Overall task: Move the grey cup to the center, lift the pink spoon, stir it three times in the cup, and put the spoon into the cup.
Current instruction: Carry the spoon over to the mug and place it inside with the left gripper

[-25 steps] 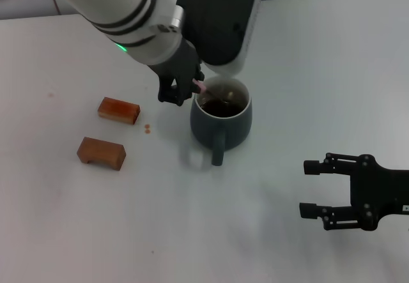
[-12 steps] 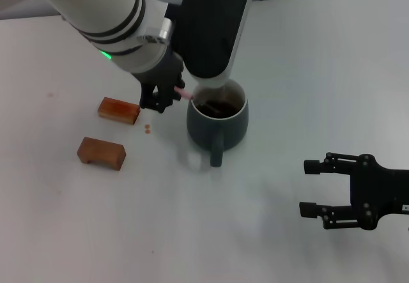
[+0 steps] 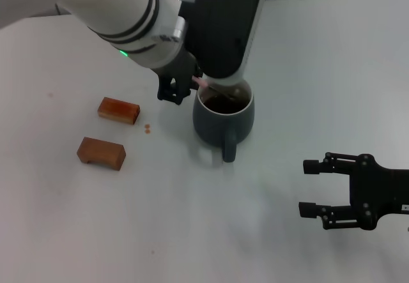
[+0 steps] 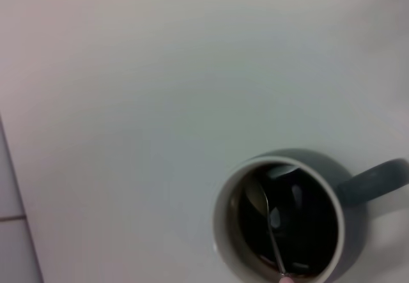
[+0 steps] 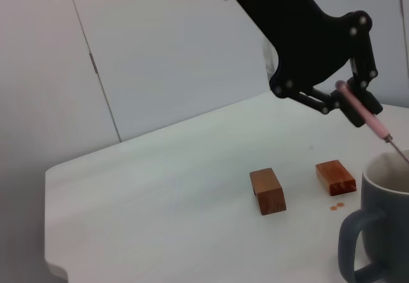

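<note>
The grey cup (image 3: 225, 122) stands near the table's middle with dark liquid inside and its handle toward me. My left gripper (image 3: 183, 86) hovers just left of the cup's rim, shut on the pink spoon (image 3: 200, 84), which slants down into the liquid. The left wrist view shows the cup (image 4: 222, 233) from above with the spoon's metal shaft (image 4: 272, 233) in the liquid. The right wrist view shows the left gripper (image 5: 346, 95) pinching the spoon's pink handle (image 5: 365, 115) above the cup (image 5: 378, 233). My right gripper (image 3: 309, 188) is open and empty at the front right.
Two brown blocks lie left of the cup: one (image 3: 118, 110) farther back, one (image 3: 101, 152) nearer me; they also show in the right wrist view (image 5: 267, 190) (image 5: 335, 177). A small brown spot (image 3: 147, 128) marks the table between block and cup.
My left gripper swung left, then back right with the spoon in the liquid. The cup shifted slightly to the right. The right arm has not moved.
</note>
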